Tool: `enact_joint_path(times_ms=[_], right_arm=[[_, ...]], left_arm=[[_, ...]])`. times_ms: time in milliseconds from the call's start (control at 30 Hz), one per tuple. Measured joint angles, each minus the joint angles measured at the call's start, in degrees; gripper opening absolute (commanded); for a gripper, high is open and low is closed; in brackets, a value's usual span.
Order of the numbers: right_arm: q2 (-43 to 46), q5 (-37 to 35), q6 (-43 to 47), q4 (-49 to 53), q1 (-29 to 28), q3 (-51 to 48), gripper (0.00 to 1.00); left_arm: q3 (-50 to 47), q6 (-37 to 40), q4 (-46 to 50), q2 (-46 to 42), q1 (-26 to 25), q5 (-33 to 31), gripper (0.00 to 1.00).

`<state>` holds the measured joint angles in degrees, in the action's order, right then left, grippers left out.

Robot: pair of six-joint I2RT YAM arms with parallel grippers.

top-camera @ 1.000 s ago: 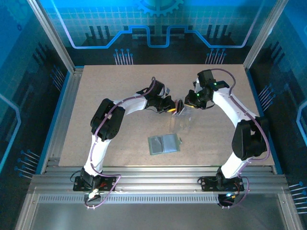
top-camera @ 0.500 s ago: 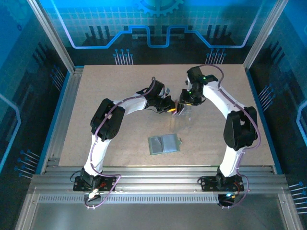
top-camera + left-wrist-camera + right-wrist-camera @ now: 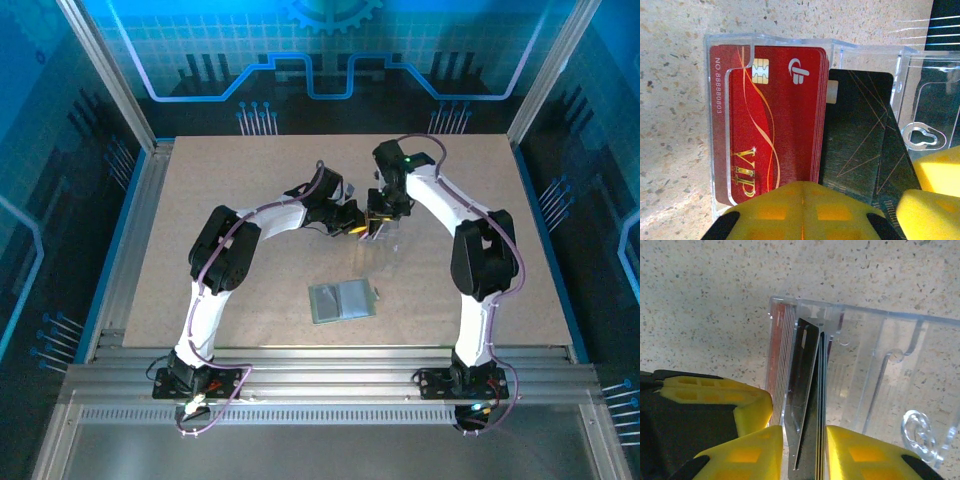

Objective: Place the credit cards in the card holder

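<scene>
A clear plastic pouch (image 3: 920,100) is held upright above the table, with a stack of red credit cards (image 3: 770,115) and black credit cards (image 3: 860,130) in it. My left gripper (image 3: 802,187) is shut on the pouch's edge at the red stack. My right gripper (image 3: 805,440) is part open round the black cards (image 3: 807,370), one of which leans loose from the rest. Both grippers, left (image 3: 357,226) and right (image 3: 376,218), meet at mid-table. The grey-green card holder (image 3: 342,300) lies flat on the table nearer the arm bases, apart from both.
The pouch's open clear flap (image 3: 880,365) with its hang hole sticks out to the right of the black cards. The speckled tabletop (image 3: 220,180) is ringed by a metal frame (image 3: 130,260). My right arm's elbow (image 3: 482,262) stands at the right.
My right arm has swung in to the left, its wrist now over the pouch from behind. The left arm and the card holder have not moved.
</scene>
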<state>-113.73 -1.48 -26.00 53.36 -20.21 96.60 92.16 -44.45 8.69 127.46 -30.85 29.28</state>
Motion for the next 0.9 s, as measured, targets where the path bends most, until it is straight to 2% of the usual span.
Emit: enact_joint_path(times_ms=[300,433,633,900], right_arm=[[0.3,-8.9,0.1,1.5,-2.7,1.6,0.31],[0.1,-8.0,0.2,1.7,-3.7,4.2,0.25],[-3.1,-5.8,0.4,1.8,-3.6,8.8,0.25],[-7.5,-6.1,0.3,3.9,-3.6,10.3,0.24]], left_arm=[[0.0,0.0,0.0,0.0,0.0,0.0,0.08],[-0.1,0.0,-0.1,0.0,0.0,0.0,0.08],[-1.0,0.0,-1.1,0.0,0.3,0.4,0.08],[-3.5,0.0,-1.7,0.0,0.7,0.6,0.08]])
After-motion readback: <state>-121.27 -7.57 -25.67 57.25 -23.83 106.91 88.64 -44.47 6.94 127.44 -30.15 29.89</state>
